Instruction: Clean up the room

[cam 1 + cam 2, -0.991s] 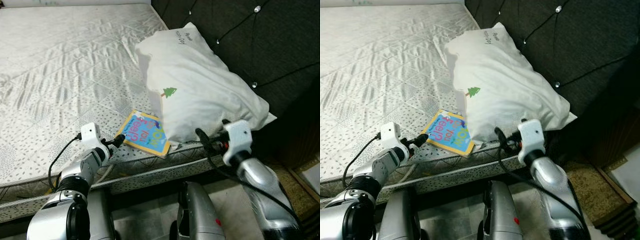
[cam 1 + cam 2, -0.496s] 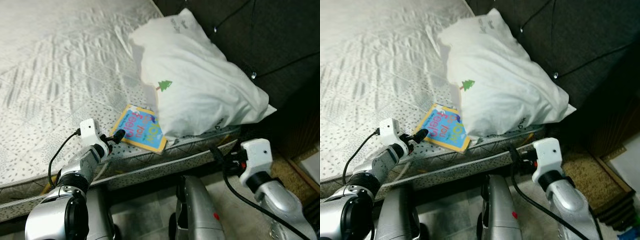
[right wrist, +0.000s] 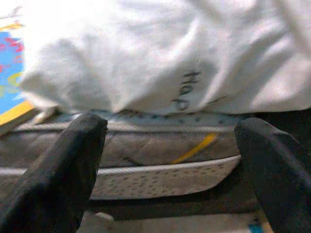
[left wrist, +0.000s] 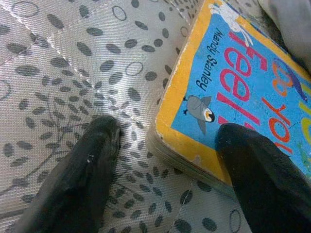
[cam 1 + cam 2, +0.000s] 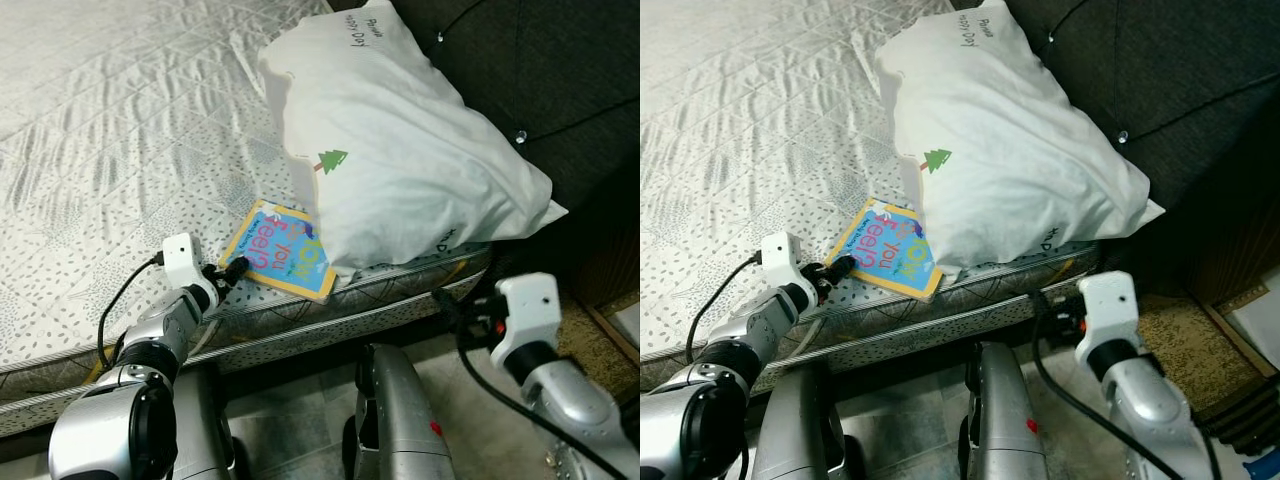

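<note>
Left gripper sits spread at the corner of the book on the mattress beside the pillow — slide one finger under the edge, then pinch — while the right gripper hangs spread in front of the bed edge.

The two head views look forward and steeply down from above the bed's near edge, taking in the mattress, the white pillow against the dark headboard, and the picture book. The left wrist view sits very close to the mattress, looking along its black fingers at the book's corner. The right wrist view looks level from just beside the bed's side, between its fingers, at the pillow's lower edge and the same book.
</note>
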Robot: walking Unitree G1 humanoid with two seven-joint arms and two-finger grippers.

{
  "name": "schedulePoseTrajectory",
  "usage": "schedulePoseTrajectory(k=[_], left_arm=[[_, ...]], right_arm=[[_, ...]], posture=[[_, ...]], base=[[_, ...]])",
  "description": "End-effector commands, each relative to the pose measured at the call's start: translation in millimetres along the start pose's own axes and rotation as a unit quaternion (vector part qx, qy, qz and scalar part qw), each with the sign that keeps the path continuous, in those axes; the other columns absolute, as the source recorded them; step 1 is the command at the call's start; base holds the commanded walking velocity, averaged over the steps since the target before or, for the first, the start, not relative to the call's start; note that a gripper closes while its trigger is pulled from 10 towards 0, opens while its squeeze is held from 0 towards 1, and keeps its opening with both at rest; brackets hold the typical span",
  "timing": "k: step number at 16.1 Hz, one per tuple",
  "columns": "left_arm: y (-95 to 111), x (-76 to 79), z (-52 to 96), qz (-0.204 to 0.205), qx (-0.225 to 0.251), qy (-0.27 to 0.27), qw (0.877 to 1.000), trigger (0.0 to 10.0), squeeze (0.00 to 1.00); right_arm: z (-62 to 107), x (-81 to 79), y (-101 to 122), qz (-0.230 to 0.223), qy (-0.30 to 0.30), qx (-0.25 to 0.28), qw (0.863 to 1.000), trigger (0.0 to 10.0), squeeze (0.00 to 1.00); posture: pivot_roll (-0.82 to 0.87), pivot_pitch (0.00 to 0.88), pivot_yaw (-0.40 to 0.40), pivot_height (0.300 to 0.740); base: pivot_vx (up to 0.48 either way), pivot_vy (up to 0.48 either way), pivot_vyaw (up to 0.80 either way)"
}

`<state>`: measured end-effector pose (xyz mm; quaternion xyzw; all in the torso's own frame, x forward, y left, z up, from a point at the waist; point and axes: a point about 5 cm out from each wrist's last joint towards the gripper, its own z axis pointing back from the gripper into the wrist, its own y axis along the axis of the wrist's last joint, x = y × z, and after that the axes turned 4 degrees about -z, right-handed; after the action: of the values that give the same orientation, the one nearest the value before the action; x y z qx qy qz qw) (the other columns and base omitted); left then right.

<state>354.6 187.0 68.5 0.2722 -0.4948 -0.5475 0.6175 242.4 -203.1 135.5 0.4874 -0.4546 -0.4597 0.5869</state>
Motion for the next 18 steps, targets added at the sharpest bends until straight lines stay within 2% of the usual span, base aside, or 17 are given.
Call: schedulePoseTrajectory(k=[1, 10, 18], left_arm=[[-21, 3.1, 1.1, -0.005, -0.043, -0.005, 0.999, 0.0, 0.00], [-25, 10.6, -0.4, -0.029, -0.057, -0.029, 0.998, 0.0, 0.00], [-33, 6.6, 2.4, -0.028, -0.069, -0.019, 0.997, 0.0, 0.00]], right_arm=[[1.9, 5.9, 2, 0.005, -0.017, 0.000, 1.000, 10.0, 0.00], [-14.8, 5.4, 11, 0.015, -0.025, 0.018, 0.999, 10.0, 0.00], [-27.9, 1.4, 14, 0.013, -0.018, 0.030, 0.999, 10.0, 0.00]], posture=[[-0.23, 0.204, -0.041, 0.523], [-0.23, 0.174, -0.046, 0.523], [-0.21, 0.139, -0.047, 0.523]], base=[[0.000, 0.000, 0.00], [0.000, 0.000, 0.00], [0.000, 0.000, 0.00]])
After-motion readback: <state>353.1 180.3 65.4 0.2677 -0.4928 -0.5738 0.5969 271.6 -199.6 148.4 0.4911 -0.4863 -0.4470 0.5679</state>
